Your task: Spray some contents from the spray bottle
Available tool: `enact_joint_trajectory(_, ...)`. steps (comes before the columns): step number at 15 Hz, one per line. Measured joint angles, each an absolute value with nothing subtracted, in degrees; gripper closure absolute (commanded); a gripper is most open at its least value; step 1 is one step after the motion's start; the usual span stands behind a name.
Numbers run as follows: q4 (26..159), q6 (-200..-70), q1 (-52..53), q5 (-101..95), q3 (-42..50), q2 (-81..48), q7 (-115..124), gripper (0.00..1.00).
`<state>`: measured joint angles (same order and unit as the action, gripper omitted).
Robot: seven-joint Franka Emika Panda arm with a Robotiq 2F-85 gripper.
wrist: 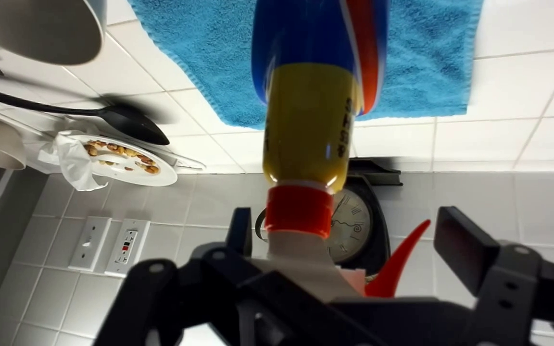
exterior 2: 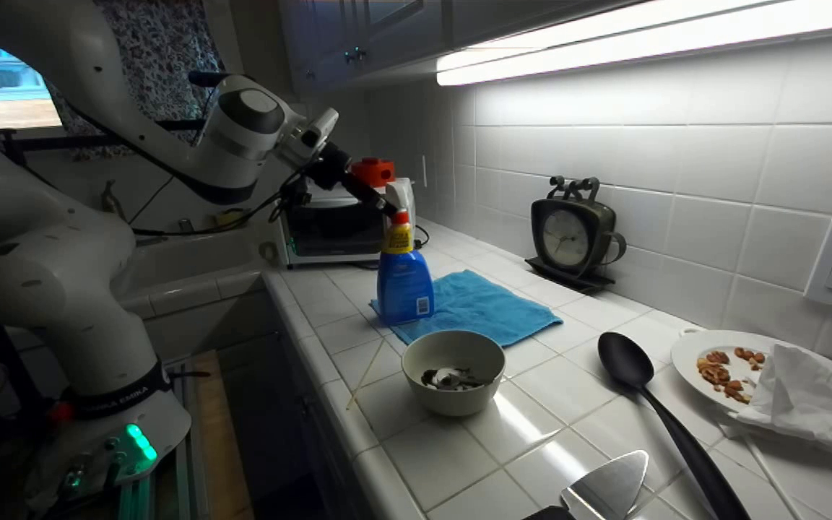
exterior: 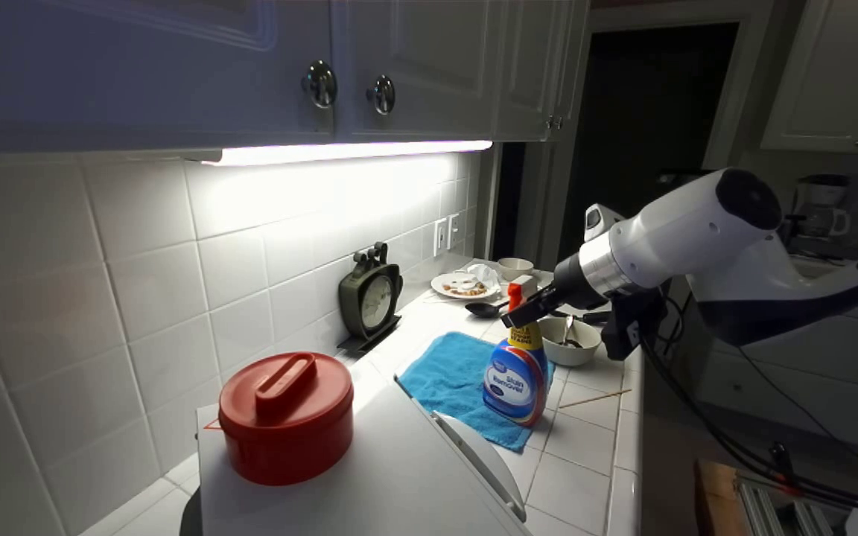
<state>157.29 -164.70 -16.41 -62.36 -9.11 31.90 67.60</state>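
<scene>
I am holding my gripper [wrist: 351,235] wide open, its two fingers [wrist: 464,250] standing well apart, and in the wrist view the pale spray head [wrist: 300,246] and red trigger [wrist: 393,269] are lying between them. I am gripping nothing; whether a finger is touching the head, I cannot tell. From there the spray bottle [wrist: 311,125], yellow-necked and blue-bodied, is stretching toward 12 o'clock. In an exterior view it is standing upright on a blue cloth [exterior 2: 488,303], with a bowl [exterior 2: 453,399] sitting at its 5 o'clock. In an exterior view, a red-lidded container [exterior: 286,424] is resting at the bottle's 9 o'clock. By my judgement, the reach is looking almost complete; closing on the head and squeezing the trigger are remaining, as no spray is showing.
</scene>
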Motion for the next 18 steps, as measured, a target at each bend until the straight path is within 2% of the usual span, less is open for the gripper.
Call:
enact_joint_trajectory(2, 157.3, -164.7, -16.3, -62.4, -9.0, 32.0, 67.6, 0.47)
enact_joint_trajectory(3, 157.3, -164.6, -16.3, -62.4, -8.9, 32.0, 67.6, 0.42)
enact_joint_trajectory(5, 157.3, -164.4, -16.3, -62.7, -8.7, 32.1, 67.6, 0.42)
enact_joint_trajectory(6, 157.3, -164.2, -16.3, -63.0, -8.6, 32.1, 67.6, 0.40)
enact_joint_trajectory(7, 157.3, -163.9, -16.3, -63.4, -8.5, 32.2, 67.6, 0.27)
enact_joint_trajectory(9, 157.3, -163.7, -16.3, -63.9, -8.2, 32.3, 67.6, 0.24)
enact_joint_trajectory(10, 157.3, -163.7, -16.3, -63.9, -8.2, 32.3, 67.6, 0.06)
enact_joint_trajectory(12, 157.3, -163.7, -16.1, -64.0, -8.2, 32.3, 67.9, 0.01)
enact_joint_trajectory(18, 157.3, -163.7, -15.6, -64.0, -8.2, 32.3, 68.0, 0.00)
